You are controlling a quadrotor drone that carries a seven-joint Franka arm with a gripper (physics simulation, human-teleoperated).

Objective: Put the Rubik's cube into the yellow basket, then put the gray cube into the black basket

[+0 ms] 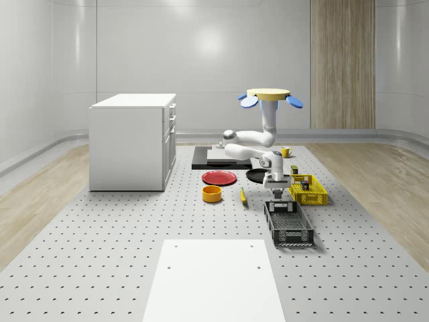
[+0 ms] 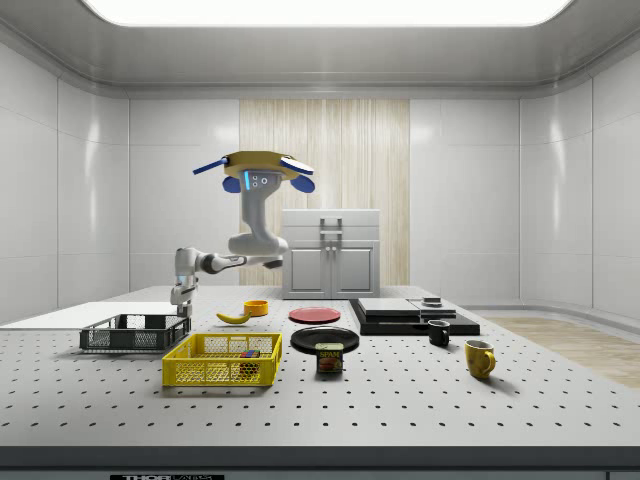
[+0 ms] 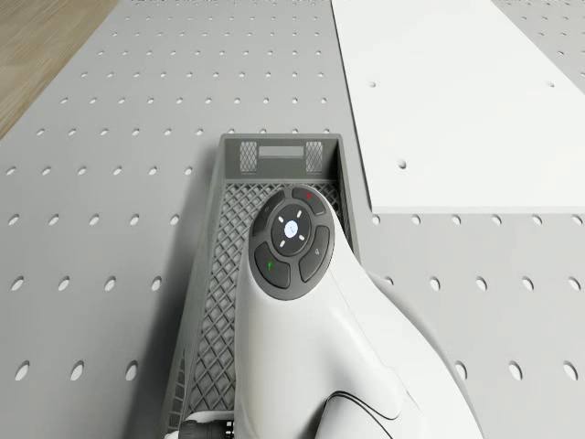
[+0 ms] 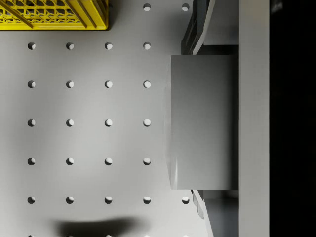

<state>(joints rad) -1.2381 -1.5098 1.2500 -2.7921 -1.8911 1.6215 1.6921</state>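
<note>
My gripper [image 1: 278, 193] is shut on the gray cube [image 4: 202, 122], whose flat gray face sits between the two fingers [image 4: 197, 29] in the wrist view. It hangs a little above the end of the black basket [image 1: 289, 225] nearest the yellow basket [image 1: 308, 192]. The Rubik's cube [image 2: 248, 354] lies inside the yellow basket [image 2: 222, 360]. The drone [image 1: 269, 96] hovers high over the table behind the baskets, with its arm reaching down and forward. In the drone view the arm's wrist covers part of the black basket [image 3: 274, 155].
A red plate [image 1: 220, 178], yellow bowl [image 1: 212, 194], banana [image 1: 242, 196] and black dish [image 1: 257, 176] lie to the whole-scene view's left of the baskets. A white cabinet [image 1: 133, 141] stands farther left, a white sheet [image 1: 213, 282] lies in front, and a can [image 2: 329, 359] and mugs [image 2: 479, 357] stand nearby.
</note>
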